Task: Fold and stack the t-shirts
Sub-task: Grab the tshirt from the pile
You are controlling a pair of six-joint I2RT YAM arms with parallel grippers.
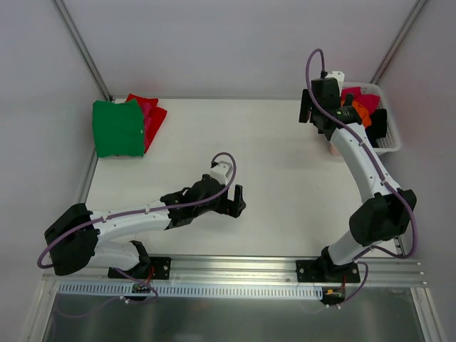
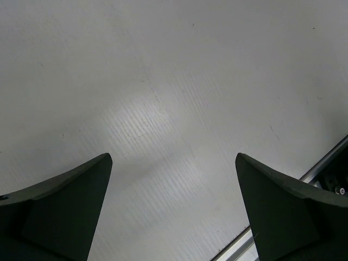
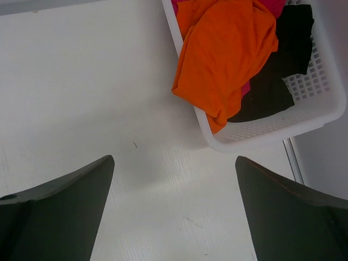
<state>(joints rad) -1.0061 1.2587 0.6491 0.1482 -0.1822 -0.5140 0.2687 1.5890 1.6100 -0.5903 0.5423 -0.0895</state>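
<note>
An orange t-shirt (image 3: 225, 54) lies crumpled in the white basket (image 3: 261, 136) and drapes over its near-left rim, on top of a black one (image 3: 283, 65) and a magenta one (image 3: 273, 5). My right gripper (image 3: 174, 159) hangs open over bare table just left of the basket, holding nothing. From above, a folded green t-shirt (image 1: 117, 128) lies on a red one (image 1: 154, 117) at the far left. My left gripper (image 1: 239, 201) stands open and empty over the middle of the table (image 2: 163, 81).
The basket (image 1: 388, 142) sits at the far right corner, against the table's right edge. A metal rail (image 2: 321, 163) runs along the near edge beside the left gripper. Walls close the back and sides.
</note>
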